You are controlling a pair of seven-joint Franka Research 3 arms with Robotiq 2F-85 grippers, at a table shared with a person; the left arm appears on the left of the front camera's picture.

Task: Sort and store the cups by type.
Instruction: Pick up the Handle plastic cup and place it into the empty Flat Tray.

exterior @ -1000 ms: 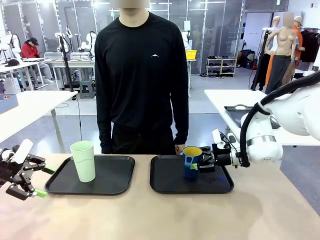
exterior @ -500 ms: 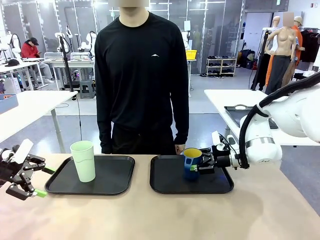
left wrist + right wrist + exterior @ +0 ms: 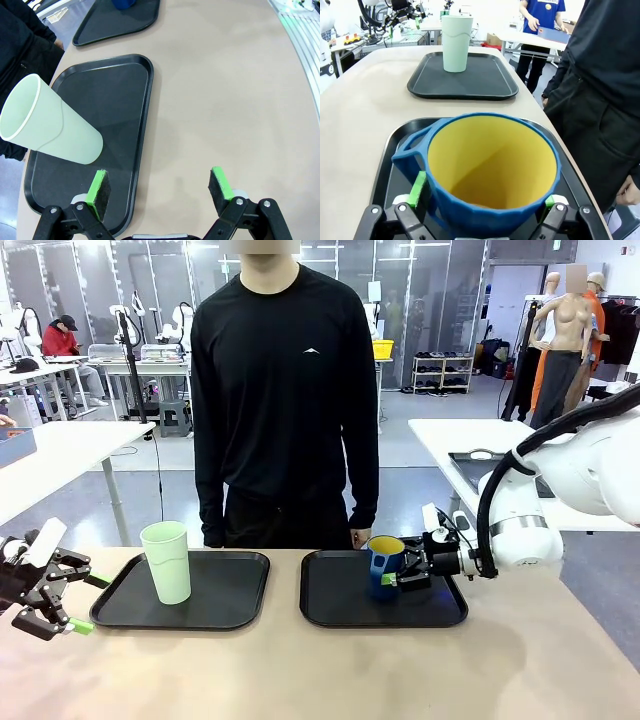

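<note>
The pale mint-green tumbler (image 3: 167, 562) stands upright on the left black tray (image 3: 225, 605). My left gripper (image 3: 90, 603) hovers open just left of that tray; from its wrist the tumbler (image 3: 50, 130) rises beyond the left finger, with nothing between the green pads (image 3: 97, 187). The dark blue mug (image 3: 384, 565) with yellow inside stands on the right black tray (image 3: 340, 605). My right gripper (image 3: 402, 570) reaches in from the right, level with it. In its wrist view the mug (image 3: 490, 165) sits between the spread fingers of the right gripper (image 3: 483, 195), handle to the left.
A person in black (image 3: 285, 390) stands at the table's far edge behind both trays, one hand (image 3: 357, 537) near the right tray's back rim. The tan tabletop (image 3: 320, 670) lies bare in front of the trays. Another table (image 3: 470, 445) stands at the back right.
My right gripper's jaws have spread apart from the mug and the arm has stayed almost in place. The mug stays on its tray. The left arm has not moved.
</note>
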